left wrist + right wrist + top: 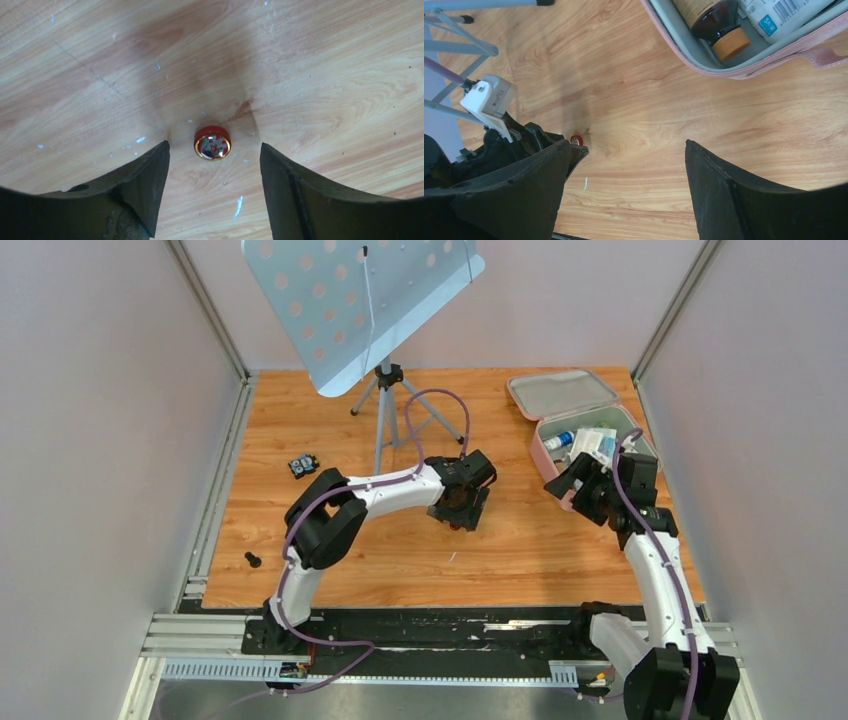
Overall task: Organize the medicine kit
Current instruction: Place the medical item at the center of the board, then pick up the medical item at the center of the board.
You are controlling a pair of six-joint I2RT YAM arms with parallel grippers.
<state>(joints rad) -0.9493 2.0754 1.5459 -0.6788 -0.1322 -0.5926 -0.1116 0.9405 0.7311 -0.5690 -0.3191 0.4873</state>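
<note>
At the left gripper (214, 150), fingers (145, 185) parted wide and gripping nothing; between the tips, clear of both, a small round red tin (212, 142) with a gold rim and a patterned top, flat on the wooden table (325, 75). From above, gripper pointed down near the table's middle, on the near side of the tripod feet of a music stand (360, 300) with a pale perforated desk. At the right gripper (629, 147), fingers (734, 195) likewise spread wide and empty, over bare wood near a rounded corner of the medicine kit (704, 62). Kit open at the far right of the table: pink shell, grey lining, lid (562, 395) laid back flat toward the far edge. Inside the base, a brown bottle (716, 25) with a tan cap against the wall, blue-and-white packets (784, 15) next to it, and, from above, a small white bottle with a blue cap (560, 440). Well apart from the kit, on the table's left half, a small black and blue object (303, 465); nearer the left edge, a small black piece (252, 560), too small to identify.
</note>
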